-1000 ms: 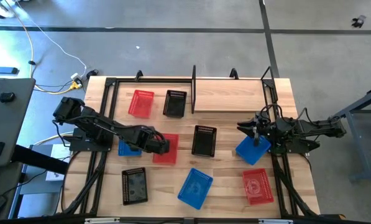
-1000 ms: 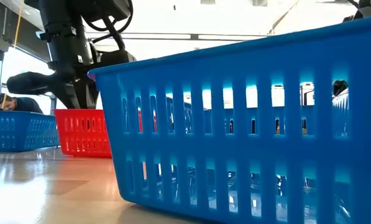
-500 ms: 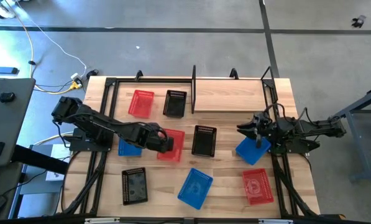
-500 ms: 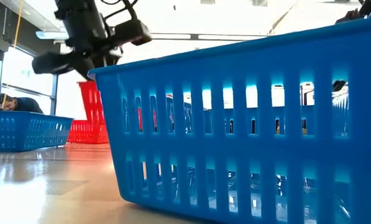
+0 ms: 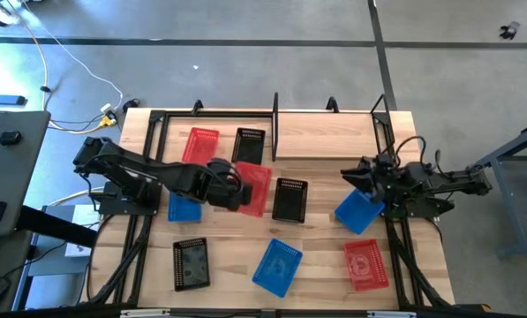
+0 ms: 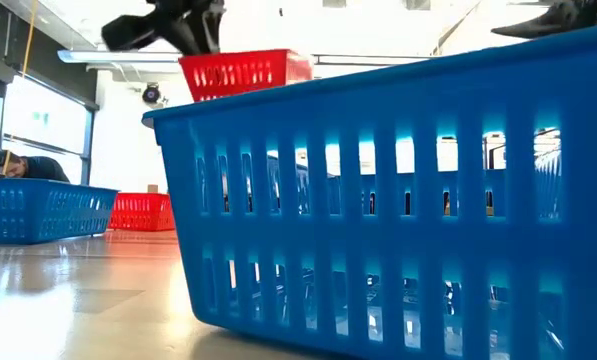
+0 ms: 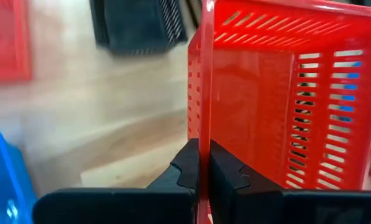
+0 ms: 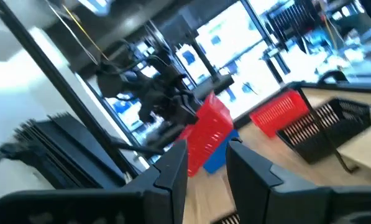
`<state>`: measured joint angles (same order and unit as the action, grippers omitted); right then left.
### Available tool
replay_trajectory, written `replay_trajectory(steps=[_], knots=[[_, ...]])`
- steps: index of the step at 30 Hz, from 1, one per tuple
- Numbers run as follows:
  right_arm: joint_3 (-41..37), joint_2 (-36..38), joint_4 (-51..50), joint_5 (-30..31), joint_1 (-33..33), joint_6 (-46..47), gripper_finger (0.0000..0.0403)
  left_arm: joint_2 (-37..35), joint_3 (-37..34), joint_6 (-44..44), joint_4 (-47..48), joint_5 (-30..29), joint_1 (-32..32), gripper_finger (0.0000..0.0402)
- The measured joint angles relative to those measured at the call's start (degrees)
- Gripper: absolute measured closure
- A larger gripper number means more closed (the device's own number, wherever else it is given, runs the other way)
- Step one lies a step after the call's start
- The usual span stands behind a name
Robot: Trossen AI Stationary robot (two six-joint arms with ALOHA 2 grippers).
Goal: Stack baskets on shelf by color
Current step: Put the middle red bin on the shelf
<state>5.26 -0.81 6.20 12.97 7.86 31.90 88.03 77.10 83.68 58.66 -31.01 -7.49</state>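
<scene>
Mid-table, left claw [image 7: 199,167] pinches tilted red basket [image 5: 252,188] wall.

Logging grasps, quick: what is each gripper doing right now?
Left gripper: shut on the rim of a red plastic mesh basket, lifted off the table.
Right gripper: open, holding nothing.

Light wooden table [image 5: 325,146], grey floor [image 5: 245,71], yellow and white cables [image 5: 64,84]
</scene>
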Motion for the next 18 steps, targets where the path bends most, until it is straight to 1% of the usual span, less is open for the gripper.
replay_trajectory(steps=[4,8,12,18], knots=[[3.1,-1.5,0.5,0.0,0.0,-1.6,0.0306,0.0,3.8,-5.2,2.9,-2.0,1.4,0.04],[9.0,-6.3,0.1,0.6,0.0,-4.9,0.0306,0.0,6.7,-10.3,4.9,-4.2,3.0,0.04],[15.1,-13.8,-4.2,4.0,0.0,-4.9,0.0306,0.0,8.3,-15.4,4.9,-4.6,4.9,0.04],[23.5,-27.9,-6.2,4.2,0.1,-0.4,0.0306,0.0,8.3,-19.8,5.9,-8.8,6.4,0.04]])
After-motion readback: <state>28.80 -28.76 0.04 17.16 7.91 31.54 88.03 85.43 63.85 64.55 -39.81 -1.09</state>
